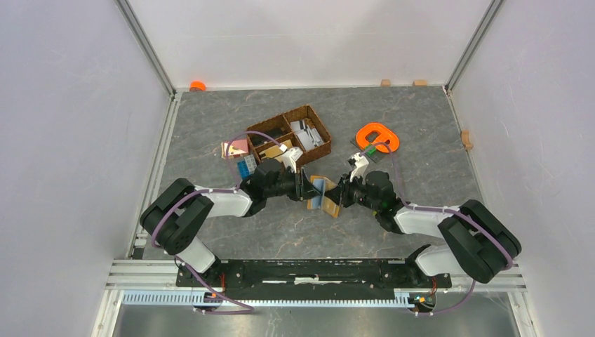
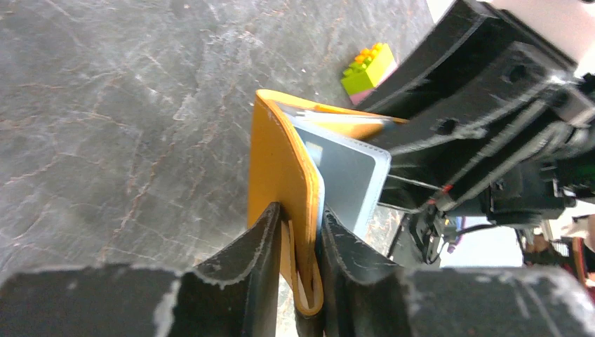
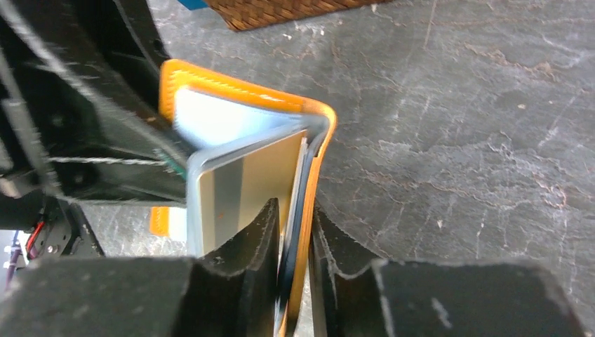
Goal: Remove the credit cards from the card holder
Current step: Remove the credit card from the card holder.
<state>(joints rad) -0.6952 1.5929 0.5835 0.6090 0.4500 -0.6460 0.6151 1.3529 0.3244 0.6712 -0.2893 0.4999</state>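
The mustard-orange card holder point(image 1: 324, 198) hangs open between my two grippers at the middle of the table. My left gripper point(image 2: 303, 270) is shut on one orange flap point(image 2: 277, 175), its closure tab folded between the fingers. My right gripper point(image 3: 295, 260) is shut on the other flap point(image 3: 317, 151), pinching the orange cover and a blue inner layer. Inside, a light blue panel point(image 3: 210, 116) and a tan face with a grey stripe point(image 3: 242, 186) show. I cannot tell whether that tan face is a credit card. In the top view the grippers point(image 1: 309, 189) point(image 1: 342, 192) face each other.
A brown wicker basket point(image 1: 319, 133) with compartments of small items stands just behind the arms. An orange plastic ring point(image 1: 377, 137) lies at the back right. A yellow-green toy brick point(image 2: 368, 67) and a few flat items point(image 1: 237, 151) lie on the grey table nearby.
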